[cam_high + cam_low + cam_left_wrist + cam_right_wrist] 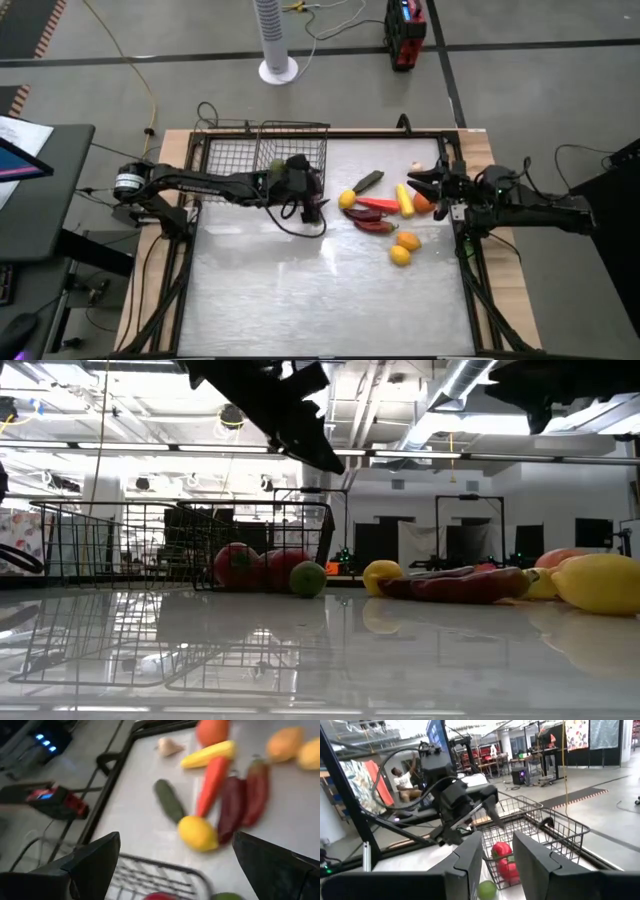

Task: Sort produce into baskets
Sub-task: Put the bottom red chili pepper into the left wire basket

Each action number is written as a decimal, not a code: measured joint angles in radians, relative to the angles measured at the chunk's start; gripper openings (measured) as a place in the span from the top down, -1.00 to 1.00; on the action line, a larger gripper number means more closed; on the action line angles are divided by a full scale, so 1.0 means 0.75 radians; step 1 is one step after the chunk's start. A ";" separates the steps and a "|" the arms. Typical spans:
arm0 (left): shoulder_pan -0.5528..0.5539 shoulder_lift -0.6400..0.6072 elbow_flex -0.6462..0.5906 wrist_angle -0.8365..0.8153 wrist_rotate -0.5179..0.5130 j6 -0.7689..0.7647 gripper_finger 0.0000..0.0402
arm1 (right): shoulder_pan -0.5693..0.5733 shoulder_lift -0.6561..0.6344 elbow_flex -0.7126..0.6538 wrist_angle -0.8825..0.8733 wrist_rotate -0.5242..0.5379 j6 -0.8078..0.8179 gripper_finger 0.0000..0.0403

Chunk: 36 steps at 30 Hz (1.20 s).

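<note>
Glossy white desk (300,300) in a dark metal frame occupies a large workshop hall with a grey floor, where a white tower fan (276,40) and a red and black box (404,32) stand beyond the far edge. Two adjoining black wire-mesh baskets (235,155) sit at the far left of the desk; in the low view the taller one holds two round red fruits (258,567), with a round green fruit (308,579) at its near corner. Remaining produce lies in a loose cluster right of centre: a yellow lemon-shaped fruit (347,199), a long dark green vegetable (367,181), a long bright red pepper (378,204), two long dark red peppers (375,225), a long yellow vegetable (404,201), a round orange fruit (424,204), a small pale piece (416,167), and two yellow-orange round fruits (405,248) nearer the front. Left gripper (312,196) hovers at the right end of the taller basket, above the desk; its jaws stand wide apart and hold nothing, as the left wrist view shows. Right gripper (420,186) reaches in from the right edge, just beside the orange fruit and the long yellow vegetable; its jaws are slightly apart and empty in the right wrist view. A seated person (402,782) appears in the room beyond the desk.
</note>
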 joint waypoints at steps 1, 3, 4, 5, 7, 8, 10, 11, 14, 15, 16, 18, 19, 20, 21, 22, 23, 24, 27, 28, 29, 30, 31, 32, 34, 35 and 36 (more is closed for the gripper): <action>-0.017 0.000 0.000 0.003 0.012 0.006 -0.87 | 0.000 0.000 0.000 -0.001 0.002 0.018 0.31; -0.052 0.001 0.000 0.016 0.041 0.030 -0.87 | 0.000 0.001 0.000 -0.016 0.005 0.056 0.31; -0.070 0.001 0.000 0.028 0.049 0.046 -0.87 | 0.004 0.001 0.000 -0.028 0.004 0.076 0.31; -0.089 0.001 -0.002 0.054 0.055 0.068 -0.87 | 0.009 0.001 0.000 -0.045 0.004 0.092 0.31; -0.121 0.001 -0.043 0.190 0.061 0.127 -0.87 | 0.026 0.001 0.000 -0.095 0.009 0.114 0.31; -0.136 0.001 -0.079 0.280 0.063 0.155 -0.87 | 0.035 0.001 0.000 -0.124 0.023 0.121 0.31; -0.157 0.001 -0.163 0.459 0.071 0.205 -0.87 | 0.054 0.006 0.000 -0.175 0.065 0.143 0.31; -0.163 0.002 -0.205 0.550 0.080 0.222 -0.87 | 0.062 0.011 0.000 -0.199 0.077 0.154 0.31; -0.175 0.002 -0.310 0.746 0.120 0.234 -0.87 | 0.084 0.039 0.000 -0.256 0.084 0.170 0.31; -0.182 0.002 -0.339 0.784 0.128 0.232 -0.87 | 0.092 0.057 0.000 -0.267 0.083 0.177 0.31; -0.191 0.001 -0.362 0.811 0.128 0.229 -0.87 | 0.098 0.079 0.000 -0.281 0.082 0.179 0.31; -0.217 -0.005 -0.397 0.855 0.130 0.224 -0.87 | 0.114 0.149 0.000 -0.315 0.084 0.179 0.31; -0.230 -0.007 -0.401 0.862 0.130 0.220 -0.87 | 0.122 0.196 0.000 -0.325 0.085 0.179 0.31; -0.244 -0.008 -0.406 0.866 0.129 0.215 -0.87 | 0.132 0.245 0.000 -0.329 0.084 0.178 0.31; -0.259 -0.008 -0.411 0.864 0.119 0.207 -0.87 | 0.143 0.296 0.000 -0.330 0.077 0.177 0.31; -0.276 -0.008 -0.414 0.856 0.100 0.202 -0.87 | 0.155 0.346 0.000 -0.330 0.071 0.171 0.31; -0.294 -0.008 -0.414 0.849 0.083 0.201 -0.87 | 0.169 0.392 0.000 -0.332 0.070 0.165 0.31; -0.314 -0.008 -0.414 0.845 0.060 0.201 -0.87 | 0.184 0.440 0.005 -0.342 0.069 0.155 0.31; -0.383 -0.008 -0.414 0.845 -0.026 0.207 -0.87 | 0.225 0.589 0.080 -0.427 0.109 0.136 0.31; -0.404 -0.008 -0.414 0.845 -0.062 0.220 -0.87 | 0.243 0.635 0.111 -0.468 0.128 0.128 0.31; -0.424 -0.008 -0.414 0.846 -0.102 0.228 -0.87 | 0.260 0.684 0.142 -0.502 0.143 0.116 0.31; -0.441 -0.008 -0.414 0.849 -0.141 0.234 -0.87 | 0.278 0.728 0.173 -0.522 0.152 0.101 0.30; -0.455 -0.008 -0.414 0.852 -0.172 0.231 -0.87 | 0.295 0.770 0.205 -0.540 0.153 0.082 0.29; -0.465 -0.008 -0.414 0.851 -0.195 0.215 -0.87 | 0.310 0.811 0.233 -0.562 0.153 0.064 0.27; -0.475 -0.008 -0.414 0.846 -0.217 0.155 -0.87 | 0.335 0.893 0.285 -0.593 0.152 0.020 0.20; -0.475 -0.008 -0.417 0.848 -0.212 0.123 -0.87 | 0.344 0.933 0.305 -0.610 0.153 -0.001 0.14; -0.475 -0.008 -0.427 0.862 -0.198 0.091 -0.87 | 0.350 0.973 0.320 -0.630 0.153 -0.018 0.08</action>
